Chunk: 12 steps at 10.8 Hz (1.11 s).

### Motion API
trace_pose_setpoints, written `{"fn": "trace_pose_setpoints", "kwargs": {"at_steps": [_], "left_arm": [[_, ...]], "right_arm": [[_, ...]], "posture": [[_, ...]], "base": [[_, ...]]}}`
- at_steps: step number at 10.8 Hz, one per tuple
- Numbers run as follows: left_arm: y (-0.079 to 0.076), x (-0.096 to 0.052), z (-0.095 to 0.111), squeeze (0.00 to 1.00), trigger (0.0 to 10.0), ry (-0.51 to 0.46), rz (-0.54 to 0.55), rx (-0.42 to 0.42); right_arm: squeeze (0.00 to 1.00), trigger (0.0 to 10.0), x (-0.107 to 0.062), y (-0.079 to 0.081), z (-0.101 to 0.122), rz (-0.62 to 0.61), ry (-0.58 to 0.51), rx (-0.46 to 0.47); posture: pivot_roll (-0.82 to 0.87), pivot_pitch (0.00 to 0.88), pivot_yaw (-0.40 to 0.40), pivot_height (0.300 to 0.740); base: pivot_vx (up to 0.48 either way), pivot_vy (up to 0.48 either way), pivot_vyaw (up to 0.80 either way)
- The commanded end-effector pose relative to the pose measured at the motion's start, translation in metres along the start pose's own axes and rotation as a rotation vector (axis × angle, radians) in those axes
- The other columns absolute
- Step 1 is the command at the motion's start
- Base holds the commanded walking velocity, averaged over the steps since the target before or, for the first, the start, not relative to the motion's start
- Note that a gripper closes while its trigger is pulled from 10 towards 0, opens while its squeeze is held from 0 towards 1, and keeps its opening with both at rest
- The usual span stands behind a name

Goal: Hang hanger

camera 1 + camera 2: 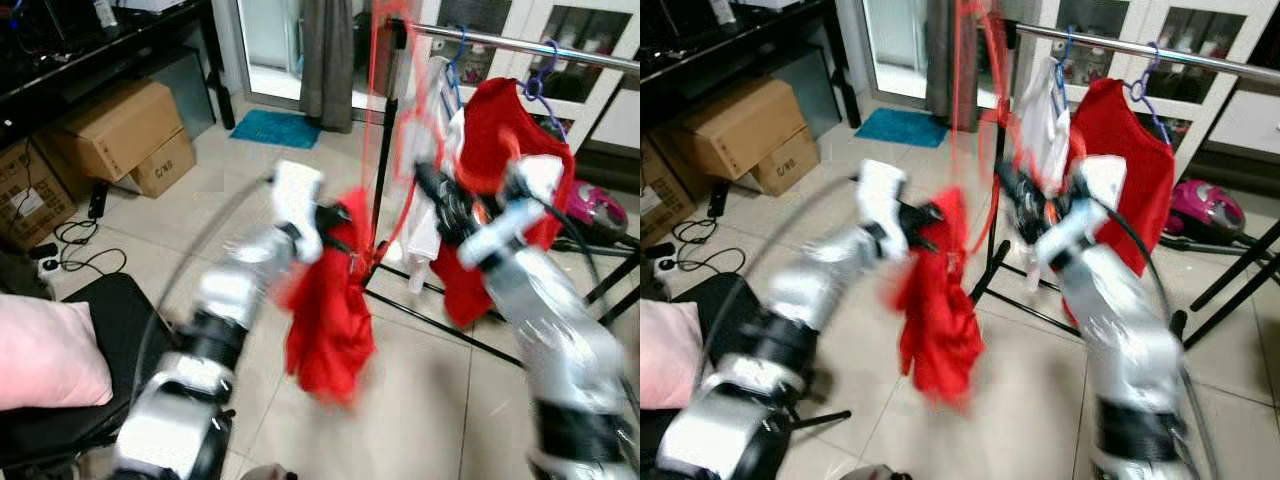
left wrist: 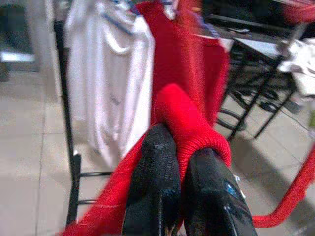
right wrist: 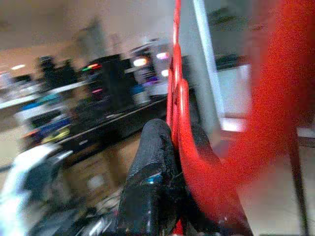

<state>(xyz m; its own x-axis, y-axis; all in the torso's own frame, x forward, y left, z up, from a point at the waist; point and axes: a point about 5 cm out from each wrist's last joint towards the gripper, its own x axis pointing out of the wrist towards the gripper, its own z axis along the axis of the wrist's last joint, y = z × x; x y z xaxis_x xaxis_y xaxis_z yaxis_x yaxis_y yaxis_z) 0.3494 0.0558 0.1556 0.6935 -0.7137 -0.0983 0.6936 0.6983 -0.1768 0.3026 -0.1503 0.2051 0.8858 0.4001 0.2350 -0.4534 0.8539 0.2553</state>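
Observation:
Motion blur smears both eye views. My left gripper is shut on a red knit garment that hangs down from it over the floor; the left wrist view shows the fabric pinched between the black fingers. My right gripper is shut on a red plastic hanger, which streaks upward beside the end of the metal clothes rail. The right wrist view has the hanger clamped between the fingers. A red shirt and a white garment hang on the rail from blue hangers.
The rack's black post and floor bars stand just behind the garment. Cardboard boxes sit at the back left. A black seat with a pink pillow is near left. Cables, a blue mat and a pink vacuum lie around.

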Motion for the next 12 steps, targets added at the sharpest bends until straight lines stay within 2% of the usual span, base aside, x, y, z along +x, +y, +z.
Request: {"fn": "trace_pose_setpoints", "kwargs": {"at_steps": [1, 2, 3, 4, 5, 6, 7, 8, 9, 10, 11, 12], "left_arm": [[-0.007, -0.001, 0.007, 0.0, 0.0, -0.014, -0.041, 0.042], [-0.003, -0.013, 0.0, 0.0, 0.0, -0.002, -0.006, 0.073], [0.017, -0.03, -0.004, 0.0, 4.7, -0.017, 0.147, 0.092], [0.042, -0.054, -0.011, 0.0, 10.0, -0.011, 0.371, 0.101], [0.05, -0.068, -0.02, 0.0, 10.0, 0.028, 0.432, 0.147], [0.049, -0.085, -0.029, 0.0, 10.0, 0.052, 0.459, 0.23], [0.045, -0.088, -0.032, 0.0, 10.0, 0.034, 0.454, 0.223], [0.042, -0.088, -0.036, 0.0, 10.0, 0.047, 0.429, 0.246], [0.037, -0.086, -0.04, 0.0, 10.0, 0.044, 0.388, 0.234], [0.037, -0.086, -0.042, 0.0, 10.0, 0.028, 0.425, 0.224], [0.036, -0.085, -0.043, 0.0, 10.0, 0.031, 0.434, 0.227], [0.035, -0.084, -0.045, 0.0, 10.0, 0.047, 0.416, 0.216]], "right_arm": [[0.0, 0.0, 0.001, -0.011, 0.005, -0.093, -0.024, -0.029], [0.0, 0.0, -0.009, -0.031, 0.0, -0.217, 0.058, -0.135], [0.0, 10.0, -0.028, -0.046, -0.014, -0.291, 0.169, -0.192], [0.0, 10.0, -0.056, -0.056, -0.035, -0.35, 0.306, -0.237], [0.0, 10.0, -0.075, -0.06, -0.048, -0.372, 0.377, -0.253], [0.0, 10.0, -0.104, -0.072, -0.061, -0.541, 0.442, -0.275], [0.0, 10.0, -0.117, -0.073, -0.064, -0.587, 0.438, -0.246], [0.0, 10.0, -0.12, -0.071, -0.064, -0.614, 0.425, -0.254], [0.0, 10.0, -0.12, -0.065, -0.064, -0.598, 0.408, -0.232], [0.0, 10.0, -0.119, -0.058, -0.066, -0.576, 0.403, -0.231], [0.0, 10.0, -0.118, -0.053, -0.067, -0.618, 0.385, -0.17], [0.0, 10.0, -0.113, -0.052, -0.065, -0.644, 0.366, -0.153]], "posture": [[-0.07, 0.0, 0.084, 0.74], [-0.07, 0.0, 0.078, 0.74], [-0.06, 0.0, 0.067, 0.74], [-0.06, 0.0, 0.061, 0.74], [-0.06, 0.0, 0.059, 0.74], [-0.07, 0.0, 0.074, 0.74], [-0.08, 0.0, 0.086, 0.74], [-0.09, 0.0, 0.097, 0.74], [-0.09, 0.0, 0.105, 0.74], [-0.1, 0.0, 0.109, 0.74], [-0.1, 0.0, 0.107, 0.74], [-0.1, 0.0, 0.102, 0.74]], "base": [[0.0, 0.0, 0.0], [0.0, 0.0, 0.0], [0.0, 0.0, 0.0], [0.0, 0.0, 0.0], [0.0, 0.0, 0.0], [0.0, 0.0, 0.0], [0.0, 0.0, -0.8], [0.0, 0.0, -0.8], [0.0, 0.0, -0.8], [0.0, 0.0, -0.8], [0.0, 0.0, -0.8], [0.0, 0.0, -0.8]]}}
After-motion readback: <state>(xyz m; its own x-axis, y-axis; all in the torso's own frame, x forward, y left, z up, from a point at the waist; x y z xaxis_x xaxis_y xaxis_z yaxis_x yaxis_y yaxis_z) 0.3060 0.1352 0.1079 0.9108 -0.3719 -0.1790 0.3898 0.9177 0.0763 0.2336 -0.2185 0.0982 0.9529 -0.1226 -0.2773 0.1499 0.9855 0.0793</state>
